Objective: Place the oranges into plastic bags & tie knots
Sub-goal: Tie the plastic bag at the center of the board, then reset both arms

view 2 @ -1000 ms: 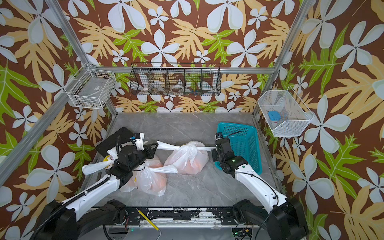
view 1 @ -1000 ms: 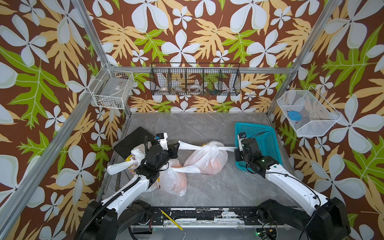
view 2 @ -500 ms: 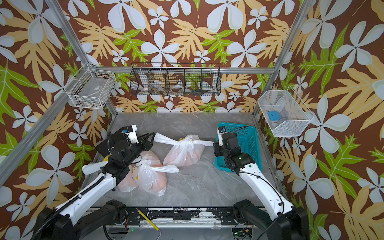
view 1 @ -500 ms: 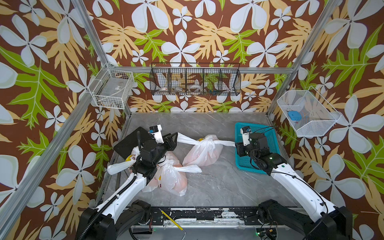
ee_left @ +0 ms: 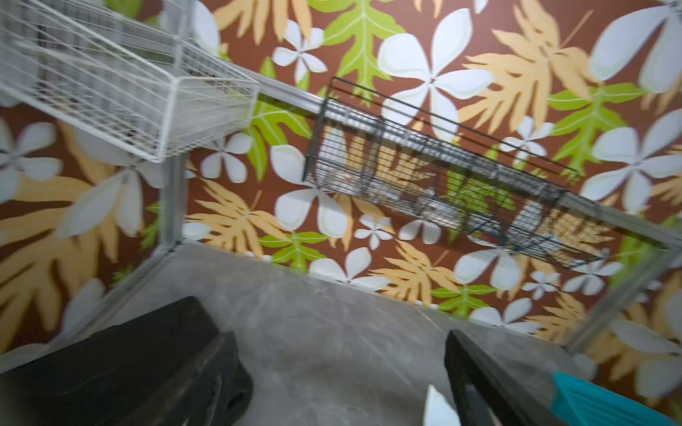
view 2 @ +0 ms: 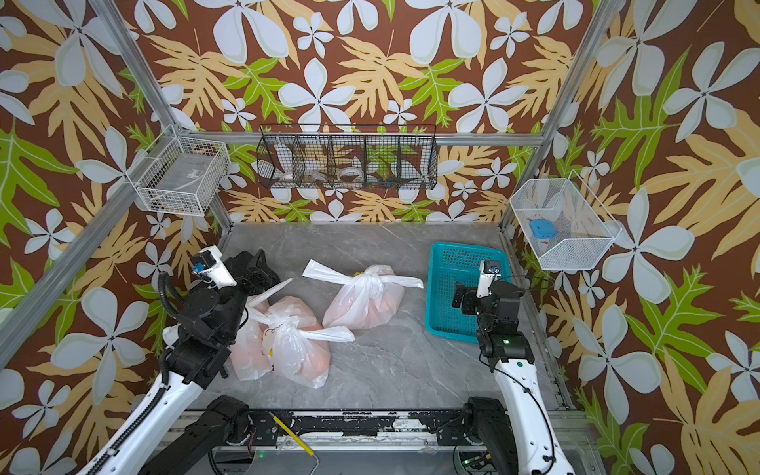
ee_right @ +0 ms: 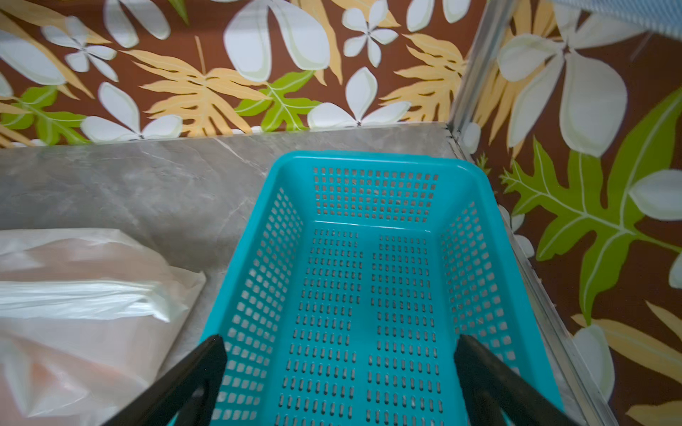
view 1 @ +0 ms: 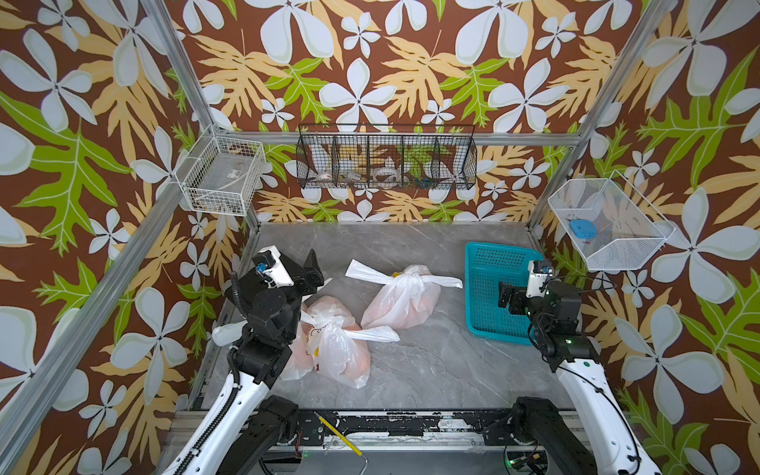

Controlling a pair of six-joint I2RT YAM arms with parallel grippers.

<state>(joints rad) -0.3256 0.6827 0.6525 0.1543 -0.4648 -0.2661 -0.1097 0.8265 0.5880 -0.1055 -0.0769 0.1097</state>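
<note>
Close to the right end effector (view 1: 508, 297) lies the teal basket.

On the grey marbled tabletop (view 1: 432, 370), three knotted plastic bags (view 1: 405, 302) are laid: one near the middle, two touching each other at the left. A teal basket (view 1: 489, 288) is set at the right edge.

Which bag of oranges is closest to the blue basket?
The bag lying alone mid-table, by the teal basket; the other two huddle beside the left arm.
</note>
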